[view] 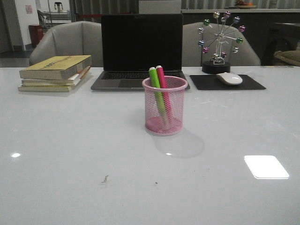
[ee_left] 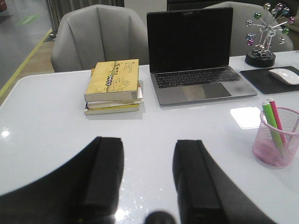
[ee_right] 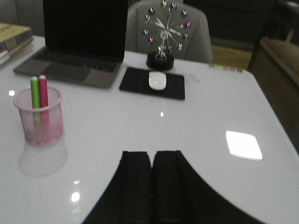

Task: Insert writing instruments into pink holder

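The pink holder (view: 164, 106) stands upright mid-table, in front of the laptop. Inside it lean the lime green marker (view: 157, 92) and the bright pink marker (view: 162, 86), tops poking above the rim. The left wrist view shows the holder (ee_left: 277, 137) with both markers (ee_left: 270, 121) off to one side, well away from my left gripper (ee_left: 149, 142), which is open with nothing between its fingers. My right gripper (ee_right: 153, 154) is shut and empty; the holder (ee_right: 39, 116) stands well apart from it. Neither gripper shows in the front view.
An open laptop (view: 140, 51) sits behind the holder. A stack of books (view: 56, 72) lies at the back left. A white mouse (view: 229, 78) rests on a black pad (view: 227, 82) at the back right, beside a ferris-wheel ornament (view: 219, 42).
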{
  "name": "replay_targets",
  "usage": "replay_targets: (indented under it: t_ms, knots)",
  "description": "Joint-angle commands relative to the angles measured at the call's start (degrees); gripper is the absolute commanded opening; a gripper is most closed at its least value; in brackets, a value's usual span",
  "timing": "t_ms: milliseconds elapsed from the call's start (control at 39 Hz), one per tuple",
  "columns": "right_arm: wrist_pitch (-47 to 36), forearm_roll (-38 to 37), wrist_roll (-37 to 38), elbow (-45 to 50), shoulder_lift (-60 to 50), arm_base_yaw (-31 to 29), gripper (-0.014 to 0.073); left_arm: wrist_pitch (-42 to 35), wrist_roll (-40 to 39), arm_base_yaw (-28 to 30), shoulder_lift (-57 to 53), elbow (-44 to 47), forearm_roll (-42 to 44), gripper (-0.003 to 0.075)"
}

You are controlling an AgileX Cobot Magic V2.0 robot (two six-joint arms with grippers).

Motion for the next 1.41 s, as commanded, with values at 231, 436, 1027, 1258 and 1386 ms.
replay_targets:
  t_ms: [231, 436, 1027, 1258, 1386]
  knots:
    - [-34.45, 4.57, 0.13, 16.89, -7.21, -0.30, 0.0029, -4.28, -0.45, 0.04, 0.29, -1.58, -1.22, 0.0330]
    - [-39.92, 4.67, 0.13, 25.66, -7.21, -0.30, 0.0029, -4.28, -0.45, 0.04, 0.29, -1.58, -1.22, 0.0330]
    - [-33.53, 4.67, 0.13, 31.73, -7.21, -0.19, 0.0029, -4.28, -0.45, 0.04, 0.29, -1.58, -1.22, 0.0330]
    - [-33.53, 4.67, 0.13, 31.73, -7.21, -0.19, 0.0029, -4.28, -0.45, 0.04, 0.29, -1.58, -1.22, 0.0330]
    - [-33.53, 4.67, 0.13, 31.73, -7.21, -0.19, 0.0029, -4.28, -0.45, 0.04, 0.29, -1.58, -1.22, 0.0330]
